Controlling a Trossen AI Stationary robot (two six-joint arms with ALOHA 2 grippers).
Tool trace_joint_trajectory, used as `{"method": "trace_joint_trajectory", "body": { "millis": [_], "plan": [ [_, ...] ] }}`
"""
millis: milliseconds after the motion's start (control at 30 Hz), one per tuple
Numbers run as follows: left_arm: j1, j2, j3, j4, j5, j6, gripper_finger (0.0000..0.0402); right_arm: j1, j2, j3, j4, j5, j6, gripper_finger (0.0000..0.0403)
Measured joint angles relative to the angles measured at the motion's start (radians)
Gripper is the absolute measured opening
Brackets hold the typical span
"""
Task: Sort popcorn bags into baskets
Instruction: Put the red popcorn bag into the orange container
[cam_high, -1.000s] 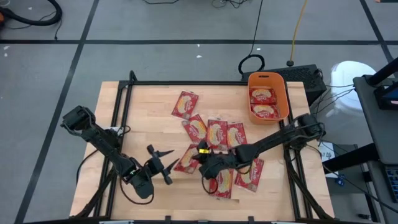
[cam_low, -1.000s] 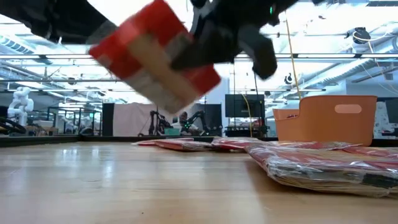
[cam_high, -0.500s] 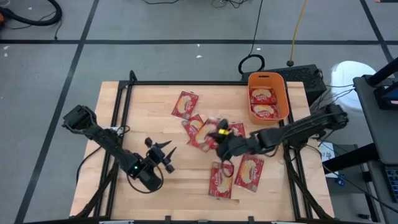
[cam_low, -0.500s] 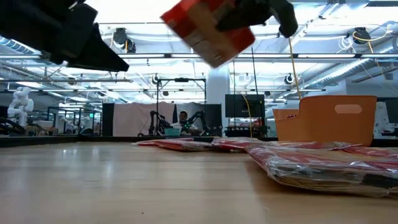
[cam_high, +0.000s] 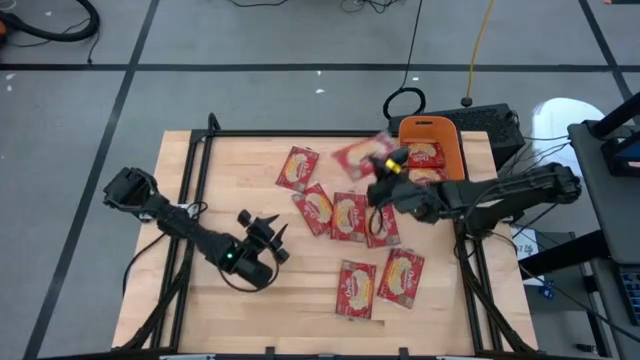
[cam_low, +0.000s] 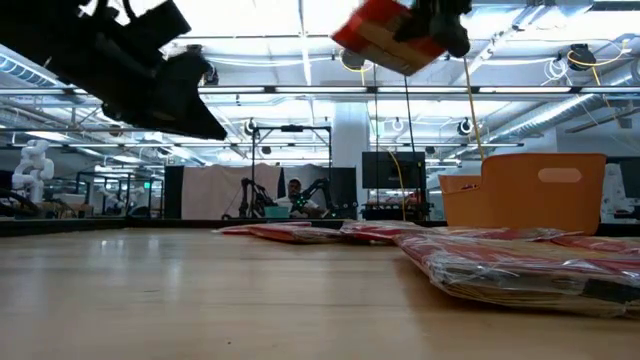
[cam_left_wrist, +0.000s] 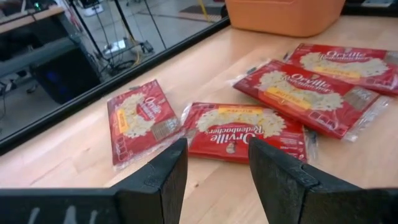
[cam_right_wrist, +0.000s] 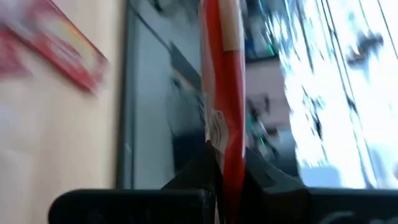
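My right pincer (cam_high: 385, 168) is clenched on one popcorn bag (cam_high: 357, 155), pinching it edge-on between my two fingers (cam_right_wrist: 199, 165), well above the table (cam_high: 230, 190). The orange basket (cam_high: 445, 135) sits just beyond my fingertips, toward my own arm's side, with two bags (cam_high: 424, 155) already lying in it. Directly beneath me a cluster of bags (cam_high: 348, 215) lies flat on the wood, and two more (cam_high: 358, 288) rest nearer the table's front edge.

My left pincer (cam_high: 262, 228) hangs released, its fingers (cam_left_wrist: 161, 171) spread apart with nothing between them. Just ahead of it lie two bags (cam_left_wrist: 233, 130) flat on the table, with more past them before the basket.
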Motion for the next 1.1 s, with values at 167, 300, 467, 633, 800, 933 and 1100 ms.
{"method": "trace_joint_trajectory", "body": {
  "millis": [167,300,467,633,800,933,1100],
  "plan": [
    [0.035,0.000,0.000,0.004,0.028,0.028,0.0172,-0.067,-0.001,0.000,-0.023,0.104,0.009,0.0018],
    [0.056,0.000,0.000,0.005,0.031,0.033,0.0172,-0.113,-0.001,0.000,-0.103,0.095,0.070,0.0018],
    [0.078,0.000,0.000,0.007,0.053,0.033,0.0172,-0.171,-0.001,0.000,-0.260,0.096,0.170,0.0018],
    [0.096,0.000,0.000,0.007,0.078,0.032,0.0172,-0.214,-0.001,0.000,-0.410,0.081,0.269,0.0018],
    [0.109,0.000,0.000,0.008,0.079,0.032,0.0172,-0.261,-0.001,0.000,-0.516,0.036,0.358,0.0018],
    [0.119,0.000,0.000,0.009,0.089,0.032,0.0172,-0.315,-0.001,0.000,-0.593,0.033,0.418,0.0018],
    [0.134,0.000,0.000,0.011,0.110,0.032,0.0172,-0.399,-0.001,0.000,-0.667,-0.030,0.457,0.0018]
  ]
}}
